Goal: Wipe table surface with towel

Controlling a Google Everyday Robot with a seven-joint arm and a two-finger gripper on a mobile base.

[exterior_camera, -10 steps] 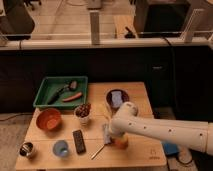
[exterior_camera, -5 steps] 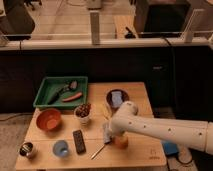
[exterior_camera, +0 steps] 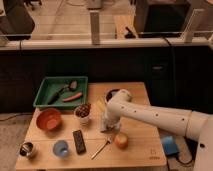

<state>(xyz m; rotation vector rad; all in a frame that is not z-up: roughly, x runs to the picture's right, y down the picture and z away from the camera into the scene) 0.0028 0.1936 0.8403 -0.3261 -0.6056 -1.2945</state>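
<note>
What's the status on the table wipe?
Gripper low at table centre. Towel not identifiable. Fork, round fruit, remote close by.

The arm is a smooth, cream-white tube (any cables or screws are too small to tell). Just above the gripper it swells into a rounded, dome-capped joint. Rightward from the gripper the long link thickens steadily. The gripper, pale grey-white, ends the arm, low over the table.
</note>
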